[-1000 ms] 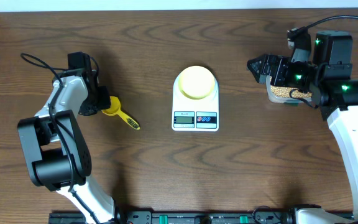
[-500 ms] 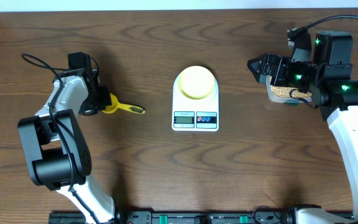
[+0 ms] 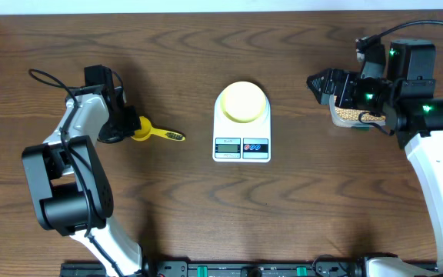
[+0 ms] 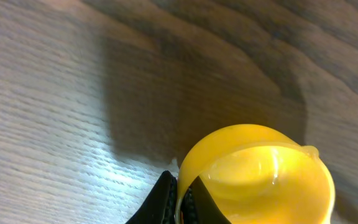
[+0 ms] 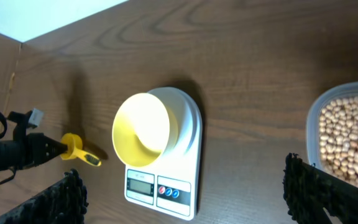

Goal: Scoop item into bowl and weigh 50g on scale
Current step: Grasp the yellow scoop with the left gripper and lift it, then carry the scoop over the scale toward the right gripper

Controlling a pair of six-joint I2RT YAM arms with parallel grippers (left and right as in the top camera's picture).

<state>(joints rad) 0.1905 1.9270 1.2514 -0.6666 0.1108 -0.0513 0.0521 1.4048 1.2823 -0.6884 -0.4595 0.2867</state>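
I see the scale (image 3: 241, 145) mid-table: white, flat, with a grey LCD and three coloured buttons on its near edge. The readout is too small to read. The bowl (image 3: 242, 101), small, round and pale yellow, sits upright and empty on the scale's far half. The beans (image 5: 353, 137), small, round and tan, fill a clear tub (image 5: 311, 127) at far right, well apart from the scale.

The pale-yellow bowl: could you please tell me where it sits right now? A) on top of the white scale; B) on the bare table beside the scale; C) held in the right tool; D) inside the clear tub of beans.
A: the pale-yellow bowl rests on the platform of the white digital scale, as both the overhead and right wrist views show.
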